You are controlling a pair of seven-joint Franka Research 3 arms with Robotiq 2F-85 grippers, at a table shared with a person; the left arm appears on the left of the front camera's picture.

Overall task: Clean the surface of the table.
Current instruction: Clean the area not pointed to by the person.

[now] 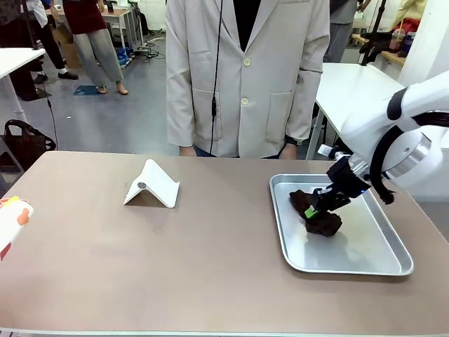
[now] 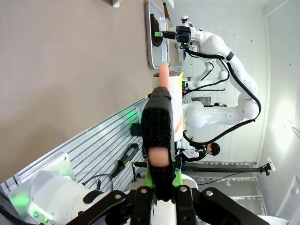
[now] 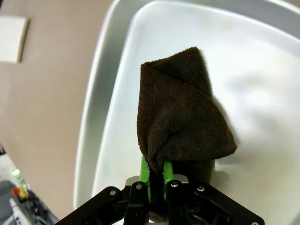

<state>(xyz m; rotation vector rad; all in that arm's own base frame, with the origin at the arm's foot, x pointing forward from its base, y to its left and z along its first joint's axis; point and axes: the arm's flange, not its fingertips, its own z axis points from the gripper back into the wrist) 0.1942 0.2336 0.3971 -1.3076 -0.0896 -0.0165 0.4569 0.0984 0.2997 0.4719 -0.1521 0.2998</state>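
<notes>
The brownish table (image 1: 210,267) stretches across the front view. On its right side lies a silver tray (image 1: 351,270) with a dark brown cloth (image 1: 326,223) bunched in it. My right gripper (image 1: 312,209) is shut on that cloth; in the right wrist view the green pads (image 3: 145,171) pinch the cloth (image 3: 183,117) over the tray (image 3: 93,117). My left gripper (image 2: 159,173) is shut on a white bottle-like object (image 2: 172,101) with a black textured part and a peach tip. That object (image 1: 10,217) pokes in at the table's left edge.
A white folded stand (image 1: 151,184) sits on the table left of centre. A person in a pale coat (image 1: 245,77) stands at the far edge. White-topped tables stand behind at the right and far left. The left wrist view looks along the table (image 2: 70,70) toward the tray (image 2: 152,42).
</notes>
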